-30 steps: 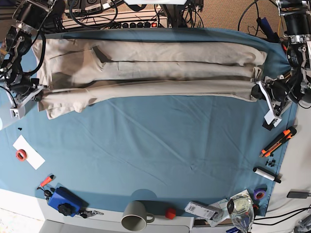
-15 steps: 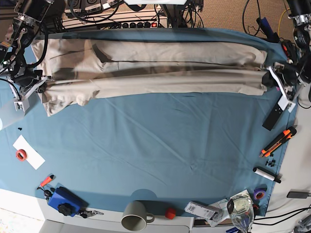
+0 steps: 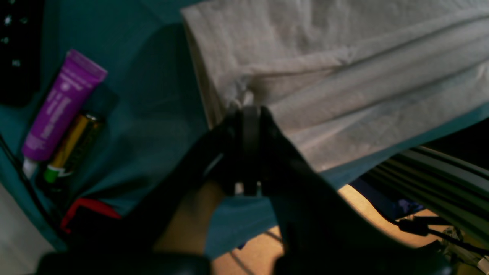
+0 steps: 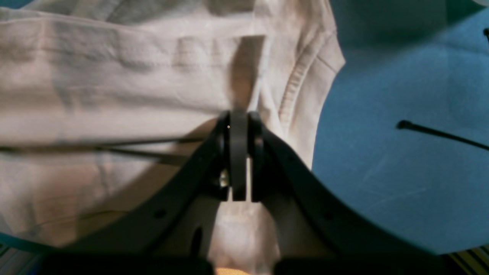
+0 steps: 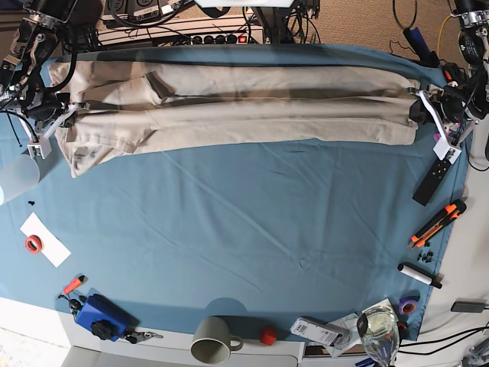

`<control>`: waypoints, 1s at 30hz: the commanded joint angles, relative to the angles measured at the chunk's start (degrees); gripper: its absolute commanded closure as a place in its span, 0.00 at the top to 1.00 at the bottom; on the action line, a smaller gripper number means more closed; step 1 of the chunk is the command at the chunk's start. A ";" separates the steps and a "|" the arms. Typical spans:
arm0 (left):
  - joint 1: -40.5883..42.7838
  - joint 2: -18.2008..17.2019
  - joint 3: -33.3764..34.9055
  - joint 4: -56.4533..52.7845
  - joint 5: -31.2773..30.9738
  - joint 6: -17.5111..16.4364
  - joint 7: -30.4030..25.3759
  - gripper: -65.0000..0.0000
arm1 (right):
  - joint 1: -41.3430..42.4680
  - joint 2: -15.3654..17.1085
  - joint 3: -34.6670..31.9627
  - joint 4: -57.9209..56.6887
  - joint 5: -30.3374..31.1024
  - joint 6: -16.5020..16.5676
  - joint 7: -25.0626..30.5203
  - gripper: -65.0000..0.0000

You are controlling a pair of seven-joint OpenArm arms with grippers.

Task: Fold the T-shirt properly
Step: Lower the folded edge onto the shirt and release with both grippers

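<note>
Beside the purple tube (image 3: pixel 61 105), print too blurry, both pincers, left (image 3: pixel 250 110) & right (image 4: pixel 238 114), pinch the T-shirt (image 5: pixel 252 115).

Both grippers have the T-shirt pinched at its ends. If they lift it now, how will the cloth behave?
Likely floppy: the T-shirt lies in long soft folds between the left gripper and the right gripper, so its middle would probably sag. The loose sleeve near the right gripper may dangle. Its layers could slide apart.
</note>
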 commanded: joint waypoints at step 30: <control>-0.09 2.36 -0.72 1.38 3.43 -1.70 -1.57 0.41 | -2.97 1.49 0.61 1.14 -0.52 -0.31 -1.27 0.36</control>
